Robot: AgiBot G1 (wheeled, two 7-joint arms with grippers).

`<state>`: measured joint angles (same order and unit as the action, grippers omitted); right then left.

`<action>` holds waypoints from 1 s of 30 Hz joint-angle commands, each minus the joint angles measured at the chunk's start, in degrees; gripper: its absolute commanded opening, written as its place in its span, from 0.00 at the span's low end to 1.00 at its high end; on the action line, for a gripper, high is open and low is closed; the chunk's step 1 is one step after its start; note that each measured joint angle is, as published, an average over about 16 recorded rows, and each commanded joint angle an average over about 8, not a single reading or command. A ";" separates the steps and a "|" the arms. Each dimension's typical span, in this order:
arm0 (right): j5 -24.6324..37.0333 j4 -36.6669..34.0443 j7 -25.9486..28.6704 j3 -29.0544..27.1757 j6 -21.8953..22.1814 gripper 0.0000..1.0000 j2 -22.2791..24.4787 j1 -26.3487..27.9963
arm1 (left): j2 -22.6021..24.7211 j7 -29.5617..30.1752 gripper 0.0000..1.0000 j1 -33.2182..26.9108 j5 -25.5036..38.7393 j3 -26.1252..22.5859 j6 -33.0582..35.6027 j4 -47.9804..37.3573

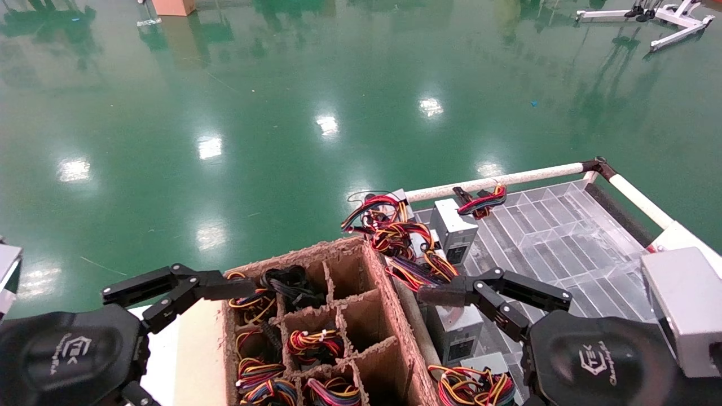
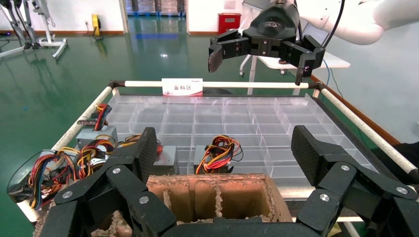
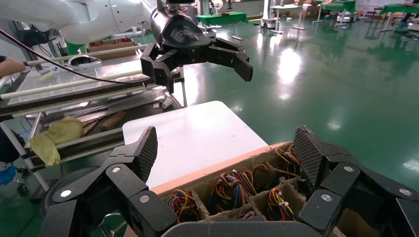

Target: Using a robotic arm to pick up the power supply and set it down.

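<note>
Two grippers are hovering with fingers spread and empty above a cardboard crate [image 1: 338, 316] of power supplies. The right gripper [image 1: 479, 293] is hanging over the crate's right wall beside the clear-bottomed tray [image 1: 569, 225]. The left gripper [image 1: 169, 293] is hanging at the crate's left edge, over a white table [image 3: 192, 133].

The pick-up looks not yet begun: neither hand is touching anything. The nearest power supply [image 1: 459, 335] is standing on the tray just beneath the right gripper, at about 5 o'clock from its fingertips in the head view. Another unit [image 1: 454, 228] is standing at 12 o'clock, farther up the tray, and wire bundles [image 1: 316, 344] are filling the crate's cells at 9 o'clock.

The next move is likely calling for a descent squarely over one metal box, clear of the loose wires.
</note>
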<state>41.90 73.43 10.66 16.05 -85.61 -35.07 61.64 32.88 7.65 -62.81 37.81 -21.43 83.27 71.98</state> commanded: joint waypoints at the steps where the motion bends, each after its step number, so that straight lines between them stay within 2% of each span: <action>1: 0.00 0.00 0.00 0.00 0.00 1.00 0.00 0.00 | 0.00 0.00 0.00 0.00 0.00 0.00 0.00 0.00; 14: 0.09 -0.04 0.01 0.05 0.03 1.00 -0.01 -0.05 | 0.00 0.00 0.00 0.00 0.00 0.00 0.00 0.00; 19: 2.23 -0.43 -0.34 0.89 0.94 1.00 -0.62 0.16 | 0.00 0.00 0.00 0.00 0.00 0.00 0.00 0.00; 24: 6.66 -2.20 -0.95 3.34 1.65 1.00 -3.14 1.55 | 0.00 0.00 0.00 0.00 0.00 0.00 0.00 -0.01; 30: 12.57 -7.87 -2.50 7.50 0.32 1.00 -8.26 4.87 | 0.00 0.00 0.00 0.00 0.00 -0.01 0.00 -0.01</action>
<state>54.68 65.03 7.76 23.58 -85.35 -43.46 66.87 32.88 7.64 -62.81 37.81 -21.44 83.27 71.98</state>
